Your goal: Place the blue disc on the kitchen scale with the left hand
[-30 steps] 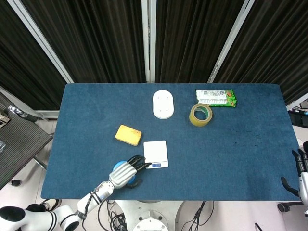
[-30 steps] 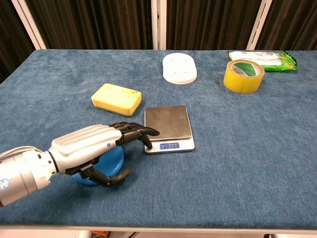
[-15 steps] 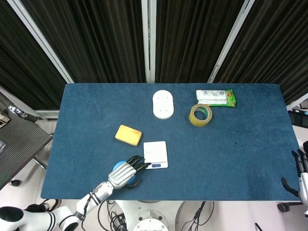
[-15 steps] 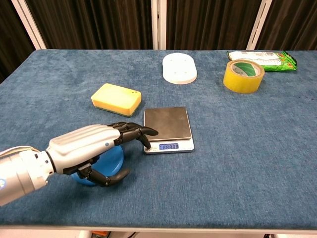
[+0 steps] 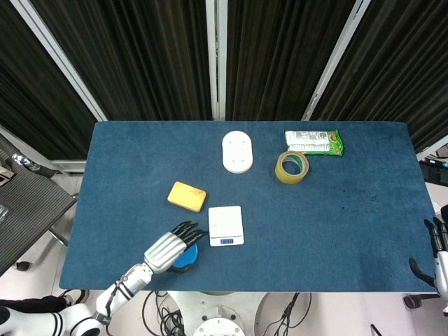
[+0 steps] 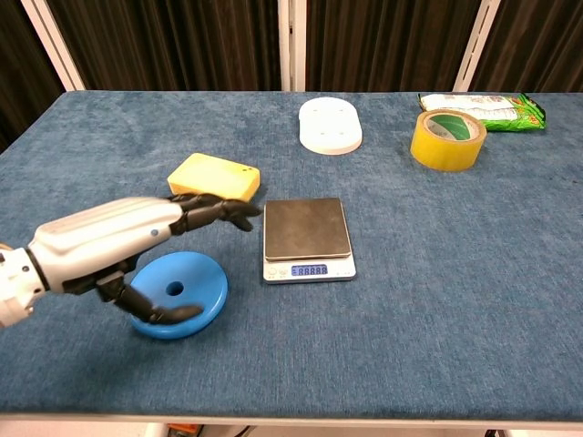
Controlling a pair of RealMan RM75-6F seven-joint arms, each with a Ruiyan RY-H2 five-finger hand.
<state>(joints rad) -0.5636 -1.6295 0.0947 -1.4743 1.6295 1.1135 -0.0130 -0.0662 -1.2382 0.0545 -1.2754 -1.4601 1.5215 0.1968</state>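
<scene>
The blue disc (image 6: pixel 178 296) with a small centre hole lies flat on the blue table, just left of the kitchen scale (image 6: pixel 306 238). The head view shows the disc (image 5: pixel 187 257) partly under my left hand (image 5: pixel 168 246). My left hand (image 6: pixel 127 241) hovers over the disc's left side, fingers stretched toward the scale, thumb low over the disc's near edge, holding nothing. The scale (image 5: pixel 226 225) has a bare steel plate and a lit display. My right hand (image 5: pixel 435 246) shows only at the far right edge of the head view, off the table, fingers apart and empty.
A yellow sponge (image 6: pixel 214 177) lies just behind my left hand. Further back are a white oval plate (image 6: pixel 330 125), a roll of yellow tape (image 6: pixel 447 138) and a green packet (image 6: pixel 483 108). The table's front edge (image 6: pixel 291 410) runs close below the disc.
My left hand has risen and drawn back to the left, off the scale's corner. More of the blue disc is uncovered. The scale has shifted slightly.
</scene>
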